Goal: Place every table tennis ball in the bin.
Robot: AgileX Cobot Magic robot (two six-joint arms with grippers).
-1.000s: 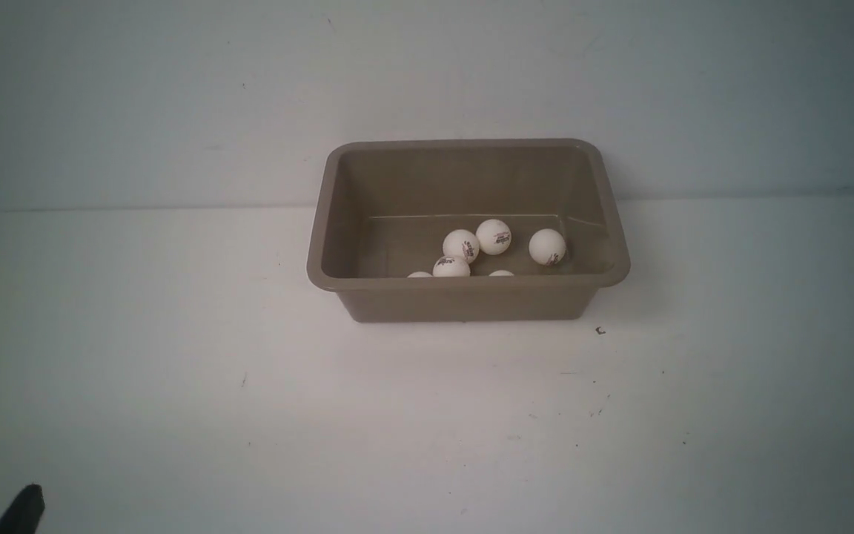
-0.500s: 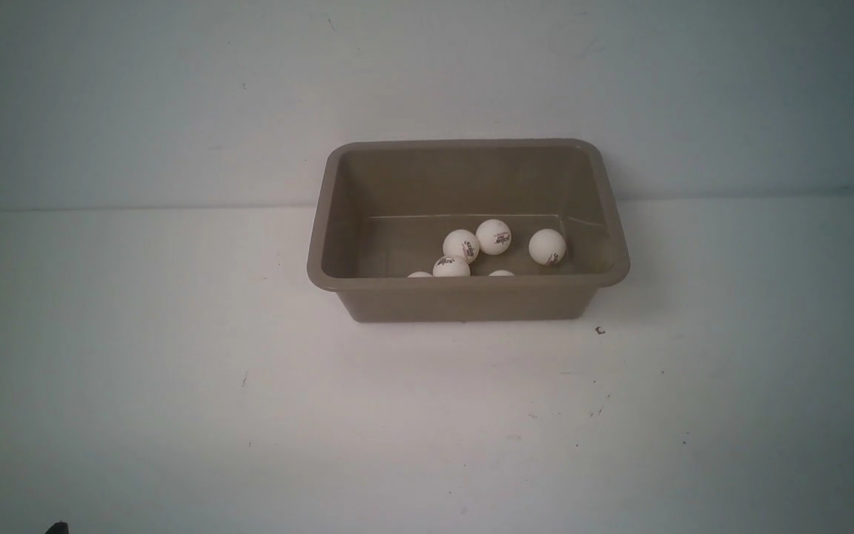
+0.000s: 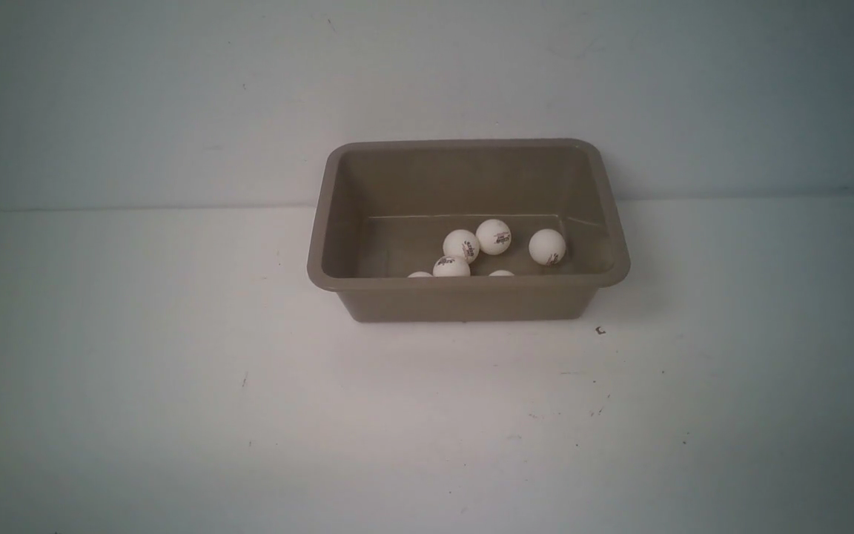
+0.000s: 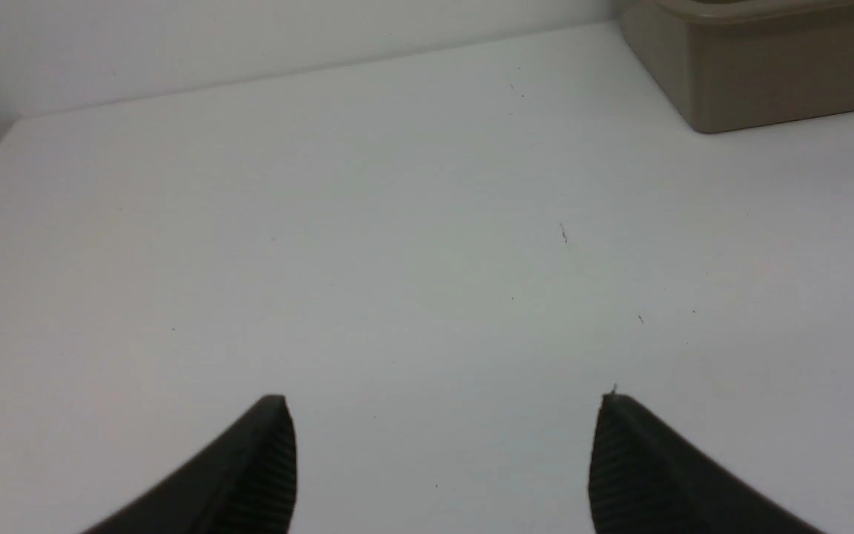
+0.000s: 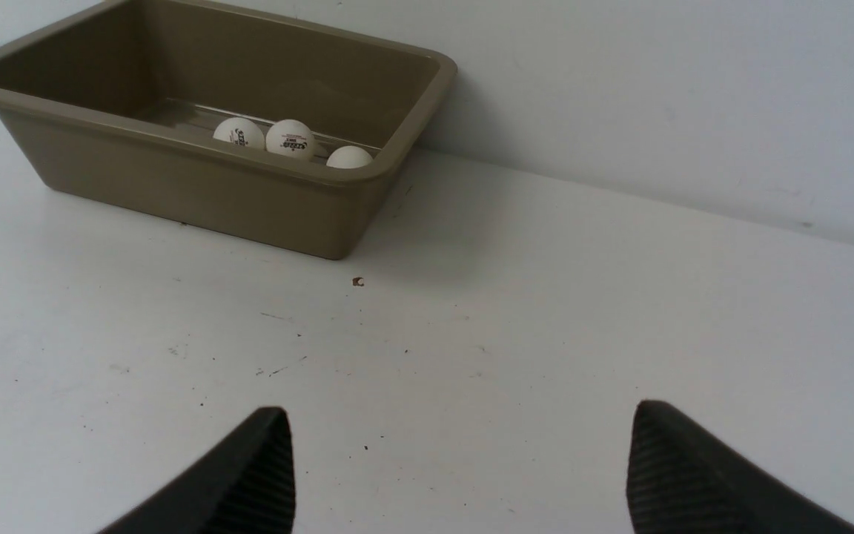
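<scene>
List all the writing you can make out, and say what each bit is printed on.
No text reads for certain: the dark logos on the table tennis balls are too small and blurred to quote.
The bin shows no lettering on its visible sides.

The bin (image 3: 468, 302) is a plain taupe-brown, darker olive-brown on its inner walls, with a thin pale line of shine where the far wall meets the floor. The table tennis balls (image 3: 546, 247) are matte white, several printed with a small dark logo. The tabletop (image 3: 175, 334) is off-white, marked with small dark specks and scratches, and a dark brown fleck near the bin's near right corner. The wall (image 3: 175, 96) is pale blue-grey. Both sets of jaws are black.
</scene>
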